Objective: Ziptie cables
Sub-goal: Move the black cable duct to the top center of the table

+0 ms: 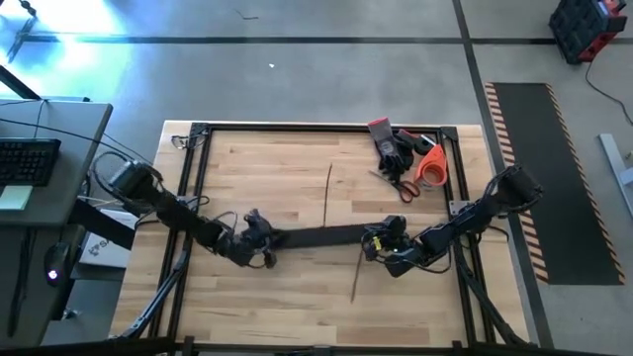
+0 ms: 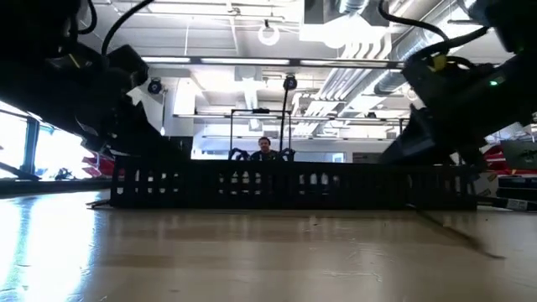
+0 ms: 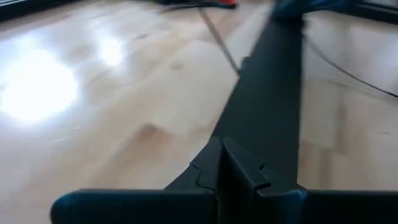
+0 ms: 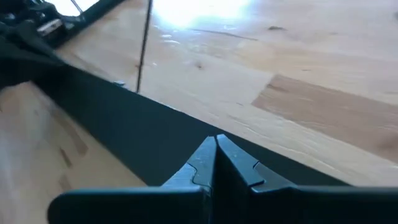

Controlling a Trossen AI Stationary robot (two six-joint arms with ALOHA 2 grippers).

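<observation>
Overhead, at frame centre, the left gripper (image 1: pixel 265 240) and right gripper (image 1: pixel 378 244), both closed, meet opposite ends of a black bar (image 1: pixel 321 235). Thin cables (image 1: pixel 329 193) cross beneath it.

The cables (image 1: pixel 328 194) were thin, dark wires lying straight and flat on the bench, running away from between the two hands, nearer the right hand (image 1: pixel 374 243).

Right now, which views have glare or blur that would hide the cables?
High view: sharp, the cables readable, blue-white wash only at the far left corner. Left wrist view: bright glare patch on the table, far end of the black bar soft. Right wrist view: glare at the top edge. Low view: backlit, bar silhouetted, one cable discernible at the right.
</observation>
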